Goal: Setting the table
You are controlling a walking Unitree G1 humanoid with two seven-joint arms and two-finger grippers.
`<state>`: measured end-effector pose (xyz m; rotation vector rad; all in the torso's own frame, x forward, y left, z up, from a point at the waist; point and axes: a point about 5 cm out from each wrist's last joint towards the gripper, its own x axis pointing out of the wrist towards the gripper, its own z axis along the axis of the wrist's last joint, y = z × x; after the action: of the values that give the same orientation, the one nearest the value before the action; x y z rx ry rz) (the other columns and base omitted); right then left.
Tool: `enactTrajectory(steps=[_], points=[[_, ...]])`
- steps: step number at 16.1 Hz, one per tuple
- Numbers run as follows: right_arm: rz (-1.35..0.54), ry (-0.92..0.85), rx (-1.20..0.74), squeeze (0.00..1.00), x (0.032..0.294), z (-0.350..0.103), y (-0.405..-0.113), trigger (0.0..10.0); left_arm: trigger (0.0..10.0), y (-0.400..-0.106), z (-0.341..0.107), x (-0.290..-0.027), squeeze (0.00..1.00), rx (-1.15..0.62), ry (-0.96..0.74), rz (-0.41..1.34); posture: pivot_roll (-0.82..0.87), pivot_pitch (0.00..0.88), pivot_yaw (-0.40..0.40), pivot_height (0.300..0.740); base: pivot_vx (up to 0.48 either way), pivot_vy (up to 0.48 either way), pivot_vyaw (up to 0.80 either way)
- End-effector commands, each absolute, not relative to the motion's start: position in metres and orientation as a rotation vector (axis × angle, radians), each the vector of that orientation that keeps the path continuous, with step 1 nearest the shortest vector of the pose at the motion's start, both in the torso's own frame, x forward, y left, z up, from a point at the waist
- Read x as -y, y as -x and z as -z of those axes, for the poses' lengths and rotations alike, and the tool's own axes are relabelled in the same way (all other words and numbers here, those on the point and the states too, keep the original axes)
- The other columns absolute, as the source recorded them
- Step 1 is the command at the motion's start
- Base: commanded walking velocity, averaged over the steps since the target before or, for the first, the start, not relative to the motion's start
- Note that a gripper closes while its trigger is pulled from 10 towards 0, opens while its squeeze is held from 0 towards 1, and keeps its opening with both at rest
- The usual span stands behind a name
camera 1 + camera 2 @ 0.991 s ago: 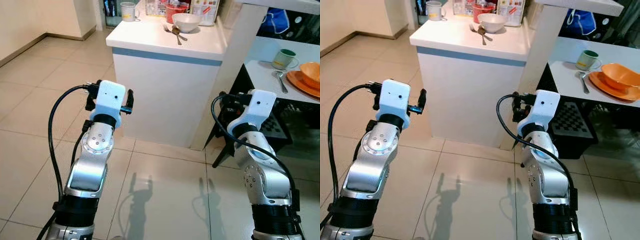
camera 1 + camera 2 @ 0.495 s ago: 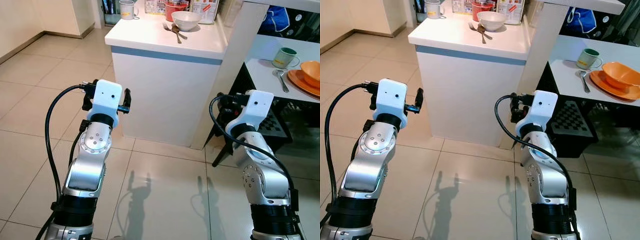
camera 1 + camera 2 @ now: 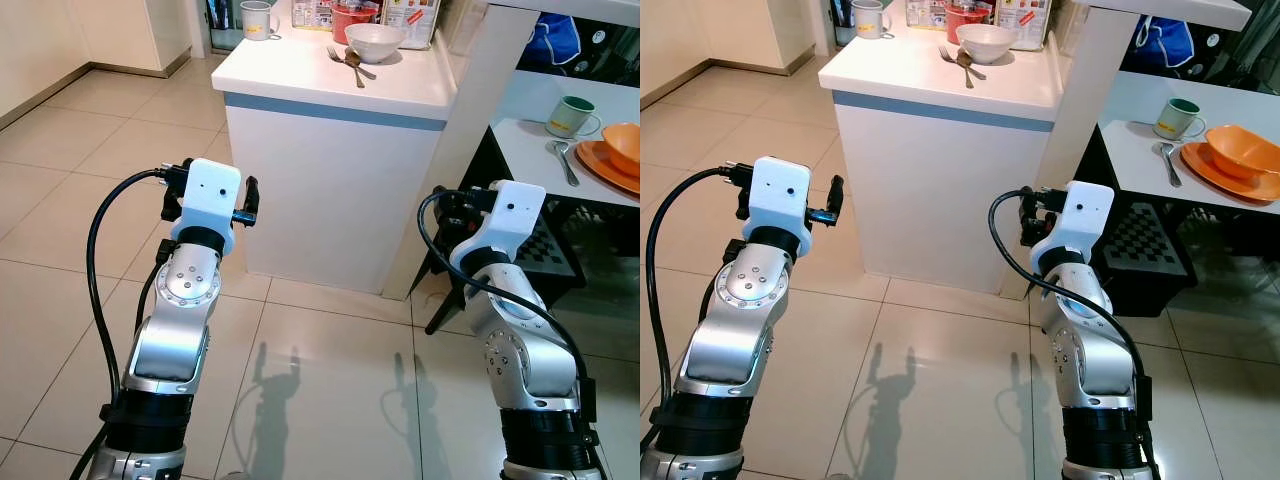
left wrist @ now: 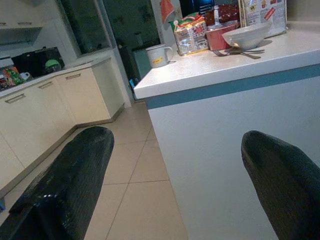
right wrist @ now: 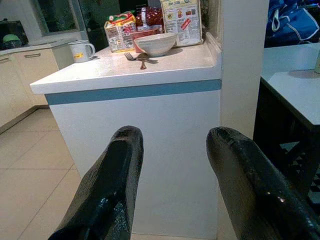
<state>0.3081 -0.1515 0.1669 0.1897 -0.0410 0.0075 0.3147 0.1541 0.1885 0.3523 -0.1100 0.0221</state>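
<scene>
Since a second ago the whole view has been shifting slightly, so the camera is moving; the white counter (image 3: 335, 85) and its contents are sitting a little higher in the frame, and both arms are keeping the same raised pose in front of it.

The left gripper (image 4: 175, 185) is pointing at the counter's near face with its two black fingers (image 4: 67, 182) spread wide and holding nothing. The right gripper (image 5: 172, 185) is aiming at the counter's corner beside a white pillar (image 3: 470, 110), its fingers (image 5: 112, 182) parted less widely, also holding nothing.

On the countertop, near its far edge, a white bowl (image 3: 373, 42) is standing with a fork and spoon (image 3: 348, 63) lying just beside it toward the near edge. A white mug (image 3: 257, 19) is standing at the far left corner, with cartons and a red container (image 3: 350, 15) behind the bowl.

To the right, past the pillar, a white table (image 3: 540, 150) is carrying a green-rimmed mug (image 3: 570, 115), a spoon (image 3: 562, 162) and an orange bowl on an orange plate (image 3: 615, 160) near its right edge.

Open beige tiled floor (image 3: 90, 160) is stretching to the left of the counter and between the robot and the counter's base.
</scene>
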Motion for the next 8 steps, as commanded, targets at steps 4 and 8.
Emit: enactTrajectory(steps=[4,8], points=[[0.003,-0.189,0.038,0.0,0.1542,-0.1677,-0.3069,10.0,10.0,-0.3148,-0.1899,-0.154,0.0,0.114,-0.362,-0.025,-0.01,0.0,-0.05,0.74,0.0,0.0,0.0],[0.005,-0.192,0.038,0.0,0.1537,-0.1674,-0.3068,10.0,10.0,-0.3152,-0.19,-0.1544,0.0,0.114,-0.364,-0.023,-0.01,0.0,-0.046,0.74,0.0,0.0,0.0]])
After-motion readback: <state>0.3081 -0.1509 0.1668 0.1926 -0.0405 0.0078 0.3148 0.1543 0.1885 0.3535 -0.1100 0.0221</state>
